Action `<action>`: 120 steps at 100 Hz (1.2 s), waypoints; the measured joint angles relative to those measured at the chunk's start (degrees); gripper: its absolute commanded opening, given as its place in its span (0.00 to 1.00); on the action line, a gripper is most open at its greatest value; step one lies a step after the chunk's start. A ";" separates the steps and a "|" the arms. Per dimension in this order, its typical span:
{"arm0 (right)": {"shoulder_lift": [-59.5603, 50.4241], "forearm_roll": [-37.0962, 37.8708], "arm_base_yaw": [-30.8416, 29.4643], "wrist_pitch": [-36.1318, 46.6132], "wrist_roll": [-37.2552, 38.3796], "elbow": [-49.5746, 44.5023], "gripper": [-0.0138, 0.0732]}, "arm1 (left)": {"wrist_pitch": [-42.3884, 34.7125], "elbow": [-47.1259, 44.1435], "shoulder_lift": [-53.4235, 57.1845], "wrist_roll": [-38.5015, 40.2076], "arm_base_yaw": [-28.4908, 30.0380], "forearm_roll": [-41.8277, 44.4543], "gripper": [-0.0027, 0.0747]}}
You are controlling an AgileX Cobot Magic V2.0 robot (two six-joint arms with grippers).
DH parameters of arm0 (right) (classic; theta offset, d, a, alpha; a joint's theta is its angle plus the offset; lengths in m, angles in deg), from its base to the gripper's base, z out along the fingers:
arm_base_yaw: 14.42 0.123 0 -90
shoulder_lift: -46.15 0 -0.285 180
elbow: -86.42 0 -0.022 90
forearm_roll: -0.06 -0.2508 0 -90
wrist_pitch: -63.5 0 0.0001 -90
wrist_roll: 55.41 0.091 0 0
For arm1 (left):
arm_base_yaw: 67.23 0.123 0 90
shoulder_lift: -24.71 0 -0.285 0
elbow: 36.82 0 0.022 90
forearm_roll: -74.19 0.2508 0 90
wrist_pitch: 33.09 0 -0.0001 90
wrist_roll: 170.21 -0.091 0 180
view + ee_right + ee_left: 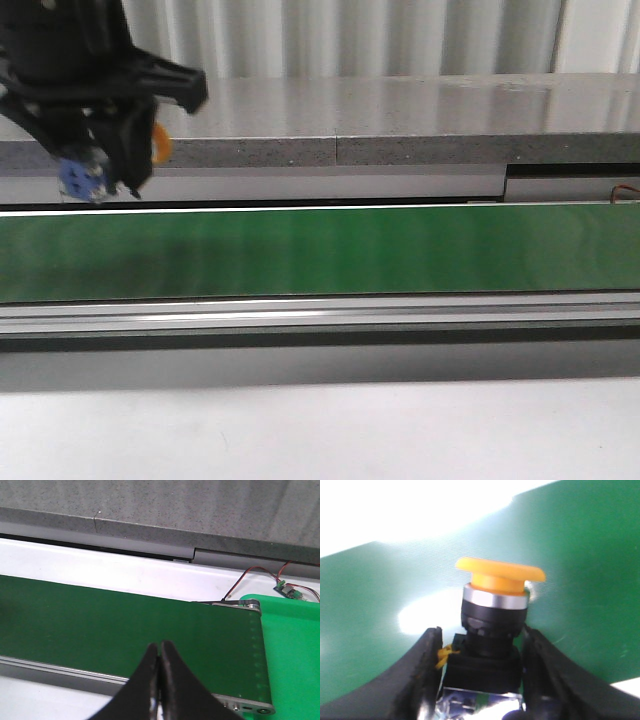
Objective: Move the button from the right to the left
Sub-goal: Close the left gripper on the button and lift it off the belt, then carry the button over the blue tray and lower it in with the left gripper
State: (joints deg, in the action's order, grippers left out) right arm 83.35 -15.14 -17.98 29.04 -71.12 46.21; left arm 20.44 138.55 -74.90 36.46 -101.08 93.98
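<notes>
The green belt (330, 250) ran bare between its rails, the left gripper (105, 165) above its left end with jaws clamped on the button (492, 625), while the right gripper (160, 680) had jaws pressed together, empty.

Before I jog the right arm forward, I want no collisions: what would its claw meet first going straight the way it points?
Probably the green conveyor belt. The right claw, shut and empty, points down over it, with nothing visible between. Depth is hard to judge from the wrist view.
</notes>
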 measured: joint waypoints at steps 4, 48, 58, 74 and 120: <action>0.00 0.00 0.00 0.00 0.00 0.00 0.08 | 1.27 0.00 2.13 0.00 0.83 1.32 0.01; 0.00 0.00 0.00 0.00 0.00 0.00 0.08 | 4.20 -2.49 12.59 -10.14 28.13 0.90 0.01; 0.00 0.00 0.00 0.00 0.00 0.00 0.08 | 0.30 -5.75 12.59 -15.06 35.38 -2.80 0.01; 0.00 0.00 0.00 0.00 0.00 0.00 0.08 | -4.75 -10.00 11.19 -19.74 45.60 -5.50 0.01; 0.00 0.00 0.00 0.00 0.00 0.00 0.08 | -16.67 -10.56 -4.00 -25.10 53.79 -9.20 0.01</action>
State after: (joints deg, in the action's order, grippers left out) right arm 83.35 -15.14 -17.98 29.04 -71.12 46.21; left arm 3.78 127.99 -78.90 11.36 -47.30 84.78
